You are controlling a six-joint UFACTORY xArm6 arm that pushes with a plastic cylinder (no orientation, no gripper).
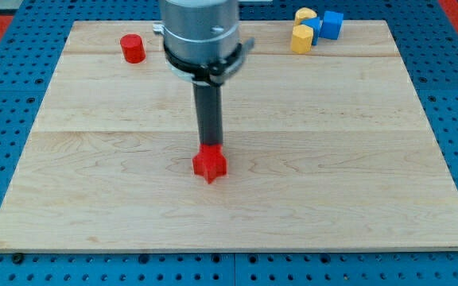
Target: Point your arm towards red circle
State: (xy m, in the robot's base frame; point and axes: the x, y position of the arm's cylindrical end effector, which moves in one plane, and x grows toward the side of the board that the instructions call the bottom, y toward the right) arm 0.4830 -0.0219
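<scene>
The red circle block [133, 48] stands near the board's top left. My rod comes down from the arm at the view's top centre. My tip [210, 146] sits at the top edge of a red angular block [210, 164] near the board's middle, touching or nearly touching it. The red circle lies far up and to the left of my tip.
The wooden board [332, 175] lies on a blue pegboard surface. At the top right sits a cluster: a yellow block [305, 15], a second yellow block [301, 38], a blue cube [332, 25] and another blue block [316, 25] between them.
</scene>
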